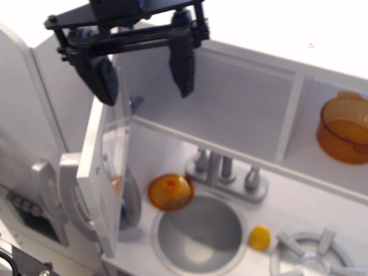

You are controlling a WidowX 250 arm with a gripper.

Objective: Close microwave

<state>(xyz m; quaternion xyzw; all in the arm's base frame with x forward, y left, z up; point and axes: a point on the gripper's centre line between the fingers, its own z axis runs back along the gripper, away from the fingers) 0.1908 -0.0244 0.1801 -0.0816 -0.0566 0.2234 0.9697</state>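
Observation.image only, a single view from above the toy kitchen. Shows the white toy-kitchen microwave compartment point(230, 109) at about 12 o'clock in frame, standing open, its white door with clear window point(103, 167) swung outward toward 9 o'clock and seen nearly edge-on. Shows the black two-fingered gripper point(144, 72) at 11 o'clock, jaws spread wide and holding nothing, left finger point(102, 77) just over the door's top edge, right finger point(183, 66) in front of the open cavity. Cannot tell whether the left finger touches the door.

Elsewhere: round grey sink basin point(199, 233) at 6 o'clock, orange domed lid point(170, 191) just beside its rim, grey faucet set point(227, 172) behind it, small yellow piece point(260, 237) at 5 o'clock, translucent orange pot point(345, 129) in the doorless cubby at 3 o'clock.

Judged step: positioning at the door's free edge, closing push not yet begun. Next move likely calls for getting a finger onto the outer face of the door, then sweeping toward 3 o'clock along the hinge arc until flush with the compartment.
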